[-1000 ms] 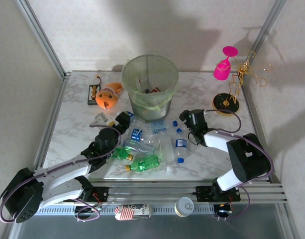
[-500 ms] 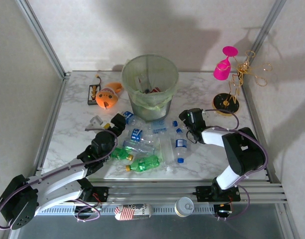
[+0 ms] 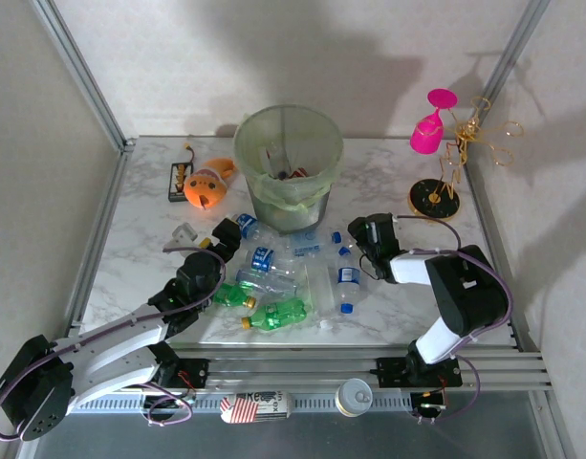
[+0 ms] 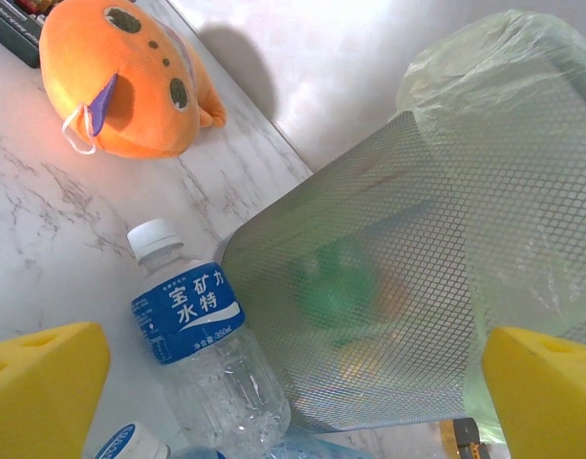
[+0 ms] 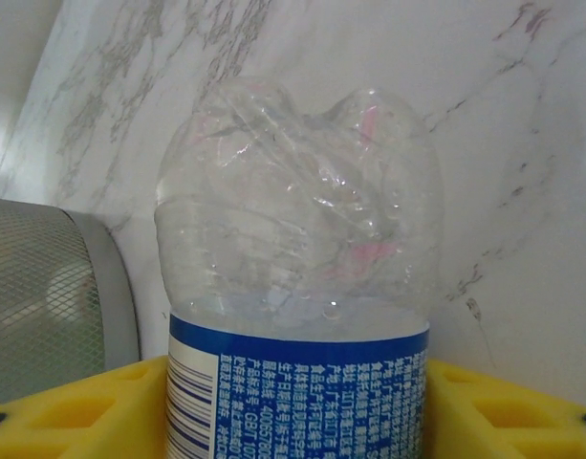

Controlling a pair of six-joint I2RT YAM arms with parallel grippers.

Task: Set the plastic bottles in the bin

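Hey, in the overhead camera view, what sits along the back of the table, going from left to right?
Orange plush toy → bin → pink goblet.

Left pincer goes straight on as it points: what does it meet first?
Probably the bin, its mesh wall low down. The clear blue-labelled bottle lies just left of that line, so the left pincer may brush it first.

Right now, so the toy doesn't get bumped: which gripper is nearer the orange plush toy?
Left. The left gripper hovers open just near-right of the orange plush toy; the right gripper is far off to its right, past the bin, fingers around a clear bottle.
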